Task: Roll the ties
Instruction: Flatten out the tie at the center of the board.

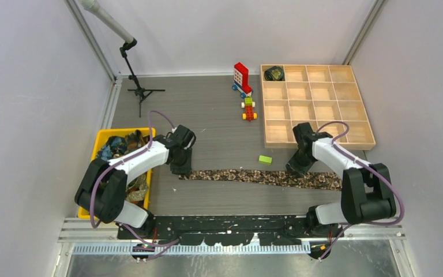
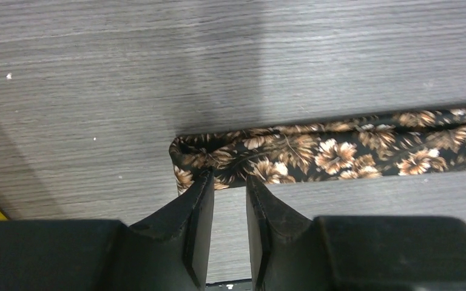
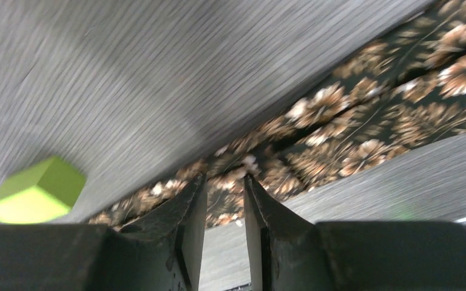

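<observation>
A brown floral tie [image 1: 248, 176] lies flat and stretched out across the table in front of the arms. My left gripper [image 1: 180, 169] stands over its left end. In the left wrist view the folded end of the tie [image 2: 340, 151] lies just past the left gripper [image 2: 229, 179], whose jaws stand a narrow gap apart with bare table showing between them. My right gripper [image 1: 296, 169] hovers over the tie's right part. In the blurred right wrist view the right gripper [image 3: 224, 180] is narrowly open above the tie [image 3: 364, 121]. A rolled tie [image 1: 274, 73] sits in the wooden tray's top-left compartment.
A yellow bin [image 1: 101, 138] at the left holds more ties. The wooden grid tray [image 1: 317, 104] stands at the back right. A small green block [image 1: 265, 159] lies just behind the tie, also visible as the green block [image 3: 33, 191]. Toy bricks [image 1: 242, 78] and a tripod stand [image 1: 139, 89] are further back.
</observation>
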Robot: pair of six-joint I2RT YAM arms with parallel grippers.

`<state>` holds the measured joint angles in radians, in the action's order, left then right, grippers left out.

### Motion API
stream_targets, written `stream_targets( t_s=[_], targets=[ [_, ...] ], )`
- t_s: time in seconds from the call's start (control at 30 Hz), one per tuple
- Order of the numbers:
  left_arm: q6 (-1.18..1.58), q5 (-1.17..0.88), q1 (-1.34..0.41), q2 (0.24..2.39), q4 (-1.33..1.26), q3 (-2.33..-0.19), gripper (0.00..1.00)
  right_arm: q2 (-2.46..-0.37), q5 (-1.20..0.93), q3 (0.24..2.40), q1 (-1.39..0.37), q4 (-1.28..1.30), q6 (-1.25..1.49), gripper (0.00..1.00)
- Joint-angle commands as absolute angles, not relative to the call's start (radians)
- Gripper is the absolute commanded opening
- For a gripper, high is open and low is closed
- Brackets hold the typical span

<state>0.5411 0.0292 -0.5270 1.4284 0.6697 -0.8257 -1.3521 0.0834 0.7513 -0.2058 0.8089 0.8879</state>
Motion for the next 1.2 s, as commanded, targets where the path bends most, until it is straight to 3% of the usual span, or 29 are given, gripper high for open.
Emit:
stream_targets(
  t_s=[0.0,0.47,0.63,0.93,1.03,1.17],
  targets=[
    [0.531,0.035,-0.504,1.478,0.648,-0.831,0.27,-1.430,0.116,0.753,-0.127,0.799,0.846,0.33],
    [0.640,-0.021,-0.503,1.487,0.622,-0.826,0.24,-1.594,0.359,0.917,-0.073,0.828,0.736,0.33],
    [0.669,0.064,-0.497,1.423,0.654,-0.823,0.24,-1.553,0.278,0.947,-0.075,0.837,0.697,0.33],
    [0.650,0.101,-0.423,1.344,0.695,-0.797,0.26,-1.352,0.145,0.967,-0.151,0.932,0.699,0.56],
    [0.648,0.086,-0.424,1.304,0.691,-0.775,0.30,-1.304,0.141,0.989,-0.223,0.960,0.724,0.57],
    [0.636,0.050,-0.423,1.214,0.632,-0.731,0.49,-1.272,0.142,1.005,-0.336,0.963,0.774,0.57]
  ],
)
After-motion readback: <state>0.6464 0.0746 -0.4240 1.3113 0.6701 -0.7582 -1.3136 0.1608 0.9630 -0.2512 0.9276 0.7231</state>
